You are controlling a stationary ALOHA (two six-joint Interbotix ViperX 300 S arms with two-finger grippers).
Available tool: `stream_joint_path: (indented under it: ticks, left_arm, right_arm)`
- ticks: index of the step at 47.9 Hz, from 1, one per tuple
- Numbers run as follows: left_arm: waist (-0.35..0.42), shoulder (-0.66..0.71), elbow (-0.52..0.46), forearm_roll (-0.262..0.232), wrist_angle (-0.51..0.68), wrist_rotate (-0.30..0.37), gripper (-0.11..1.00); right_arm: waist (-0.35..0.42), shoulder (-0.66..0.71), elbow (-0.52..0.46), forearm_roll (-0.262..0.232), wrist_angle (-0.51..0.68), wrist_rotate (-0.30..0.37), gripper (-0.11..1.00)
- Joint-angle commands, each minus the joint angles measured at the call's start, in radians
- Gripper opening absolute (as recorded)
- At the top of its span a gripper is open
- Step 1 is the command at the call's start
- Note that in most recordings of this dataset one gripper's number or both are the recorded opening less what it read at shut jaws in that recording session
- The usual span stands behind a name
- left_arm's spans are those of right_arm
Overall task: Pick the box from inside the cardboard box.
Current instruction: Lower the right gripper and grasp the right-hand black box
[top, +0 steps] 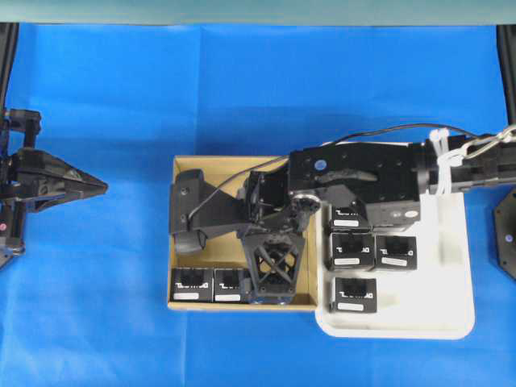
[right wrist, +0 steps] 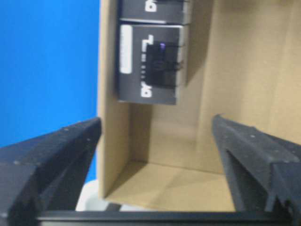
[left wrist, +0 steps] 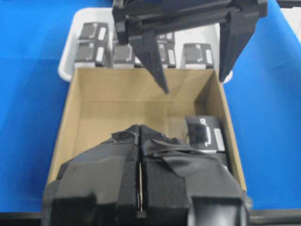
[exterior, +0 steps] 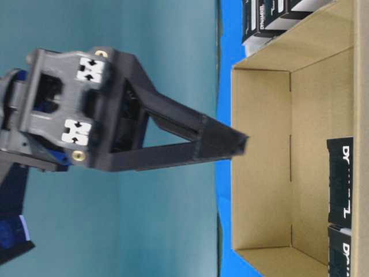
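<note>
The cardboard box (top: pixel 181 165) lies mid-table. Two black boxes (top: pixel 192 285) (top: pixel 231 285) rest side by side along its near wall. My right gripper (top: pixel 274 238) reaches across from the right and hangs over the cardboard box's right part, open, with nothing between its fingers. In the right wrist view the right gripper (right wrist: pixel 156 123) frames a bare corner of the cardboard box (right wrist: pixel 160 183), and a black box (right wrist: pixel 150 63) lies further along the wall. My left gripper (top: pixel 101 187) stays at the table's left edge, shut and empty, pointing at the cardboard box (left wrist: pixel 108 108).
A white tray (top: pixel 451 322) with several more black boxes (top: pixel 352 294) touches the cardboard box's right side. The right arm's body (top: pixel 355 173) spans the tray and the cardboard box's far half. Blue cloth (top: pixel 121 97) covers the table.
</note>
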Motion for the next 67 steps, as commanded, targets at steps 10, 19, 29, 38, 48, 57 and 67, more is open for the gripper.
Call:
stream_joint_path:
  ticks: [10, 19, 29, 38, 48, 57, 67]
  left_arm:
    - [-0.003, 0.009, -0.032, 0.002, -0.005, 0.002, -0.05]
    - [-0.003, 0.009, -0.032, 0.002, -0.005, 0.002, -0.05]
    - [-0.003, 0.009, -0.031, 0.002, -0.005, 0.000, -0.05]
    - [-0.002, 0.009, -0.031, 0.002, -0.005, 0.000, -0.05]
    - [-0.003, 0.009, -0.029, 0.002, -0.005, 0.000, -0.05]
    - [-0.003, 0.009, -0.028, 0.002, -0.005, 0.000, -0.05]
    - [-0.003, 0.009, -0.026, 0.002, -0.005, 0.000, -0.05]
  right_arm:
    - [-0.015, 0.048, 0.003, 0.023, -0.028, -0.002, 0.99]
    - [-0.035, 0.094, -0.003, 0.133, -0.049, -0.008, 0.99]
    - [-0.055, 0.123, -0.005, 0.212, -0.061, -0.072, 0.99]
    - [-0.061, 0.143, -0.005, 0.255, -0.078, -0.106, 0.99]
    - [-0.055, 0.163, -0.008, 0.259, -0.114, -0.110, 0.99]
    - [-0.055, 0.178, -0.005, 0.258, -0.129, -0.115, 0.99]
    - [-0.043, 0.186, -0.002, 0.259, -0.120, -0.117, 0.99]
